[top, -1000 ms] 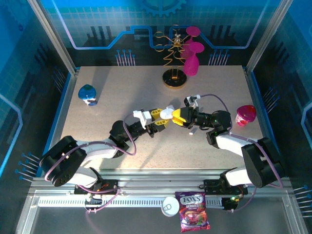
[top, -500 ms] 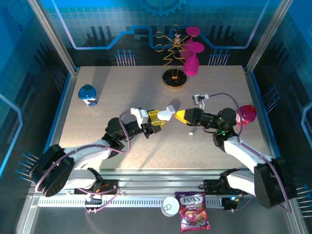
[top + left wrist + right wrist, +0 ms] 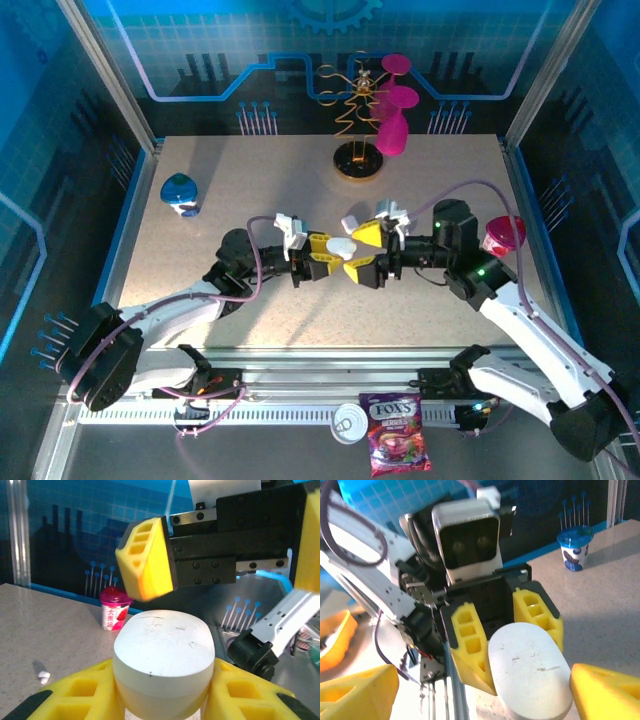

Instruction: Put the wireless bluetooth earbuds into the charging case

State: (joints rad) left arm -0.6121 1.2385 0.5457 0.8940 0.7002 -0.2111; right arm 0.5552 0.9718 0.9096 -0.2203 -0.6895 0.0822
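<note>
Now the charging case (image 3: 342, 246) hangs above the bench (image 3: 250, 180)

We see the left tool (image 3: 330, 256) closed on the charging case and holding it up. The right tool (image 3: 364, 252) stands wide, with its yellow fingers (image 3: 602, 692) on both sides of the free end of the case. One small white earbud (image 3: 43, 677) lies on the bench, well apart.

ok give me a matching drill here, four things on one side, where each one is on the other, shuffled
1 charging case
2 blue cup
3 pink cup
4 candy bag

a right edge of the table
b off the table, on the near ledge
c held in the left gripper
d left side of the table

Pairs: 1-c, 2-d, 3-a, 4-b
</note>
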